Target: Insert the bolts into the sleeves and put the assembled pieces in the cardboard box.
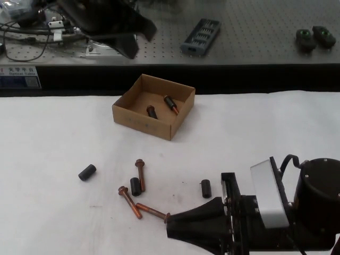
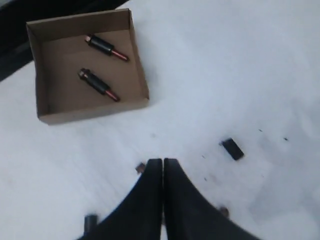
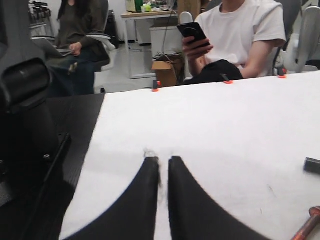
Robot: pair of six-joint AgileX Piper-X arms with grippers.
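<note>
The left gripper [image 2: 163,163], clenched on nothing, hides most of the loose bolts [image 1: 140,172] in its own view; only two heads peek out. Three sleeves [image 1: 135,186] lie among them, nearer than the box [image 1: 133,119], which holds two assembled pieces [image 1: 170,103]. The right gripper [image 1: 169,219], fingers nearly touching and empty, is raised, in the high view just beside one end of the nearest bolt [image 1: 151,212].

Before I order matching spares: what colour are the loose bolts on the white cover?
Copper-orange; the loose metal bolts show best in the high view.
</note>
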